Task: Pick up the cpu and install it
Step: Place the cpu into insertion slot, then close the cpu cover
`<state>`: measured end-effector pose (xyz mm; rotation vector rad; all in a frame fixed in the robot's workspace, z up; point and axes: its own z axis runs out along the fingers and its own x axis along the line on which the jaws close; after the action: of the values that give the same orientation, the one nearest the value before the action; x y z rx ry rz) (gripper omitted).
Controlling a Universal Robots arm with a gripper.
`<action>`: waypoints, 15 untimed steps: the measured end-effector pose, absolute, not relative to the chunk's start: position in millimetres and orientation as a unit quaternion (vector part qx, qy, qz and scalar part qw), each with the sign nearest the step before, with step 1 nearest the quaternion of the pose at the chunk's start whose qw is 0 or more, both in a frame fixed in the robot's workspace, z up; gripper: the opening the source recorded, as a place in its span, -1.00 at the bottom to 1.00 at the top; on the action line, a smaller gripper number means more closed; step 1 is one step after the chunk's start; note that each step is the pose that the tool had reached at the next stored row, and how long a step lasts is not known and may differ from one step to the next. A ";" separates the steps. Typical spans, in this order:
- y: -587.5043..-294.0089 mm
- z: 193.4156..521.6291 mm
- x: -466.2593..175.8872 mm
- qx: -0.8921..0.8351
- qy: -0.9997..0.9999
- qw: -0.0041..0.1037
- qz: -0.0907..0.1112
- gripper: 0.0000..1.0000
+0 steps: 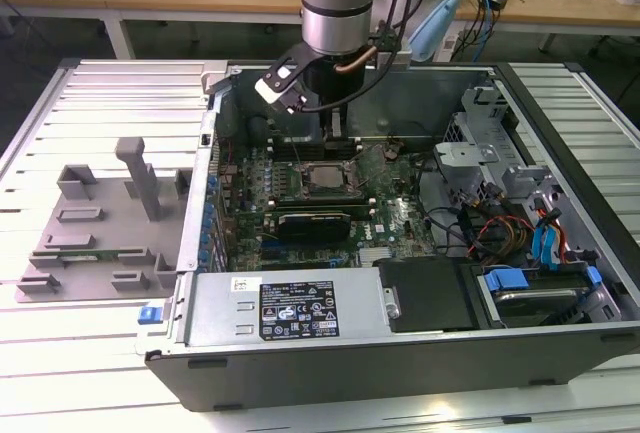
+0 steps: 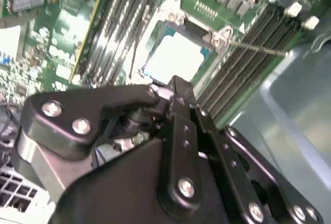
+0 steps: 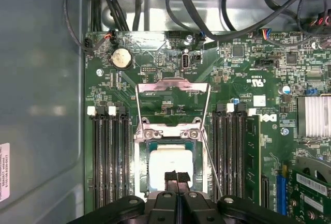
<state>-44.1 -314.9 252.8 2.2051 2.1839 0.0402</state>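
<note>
An open computer case (image 1: 400,378) lies on the slatted tabletop (image 1: 80,353). Over its green circuit board (image 3: 248,63), the pincer (image 3: 176,176) hangs with tips pressed together, just above the cpu (image 3: 170,161), which lies flat in its socket beside the raised metal frame (image 3: 173,92).

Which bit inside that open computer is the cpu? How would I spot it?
Look inside the open computer case, at the green motherboard. Near its middle, between rows of dark memory slots, the cpu lies in a metal-framed socket. It alone is a flat silvery-white square.
</note>
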 end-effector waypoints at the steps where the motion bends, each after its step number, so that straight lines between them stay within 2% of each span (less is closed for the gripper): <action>1: -314.9 253.0 -44.2 0.710 0.704 0.019 0.013 -0.79; 15: -314.9 255.8 -44.2 0.710 0.703 0.019 0.013 -0.79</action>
<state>-44.2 -314.9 255.8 2.2051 2.1838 0.0395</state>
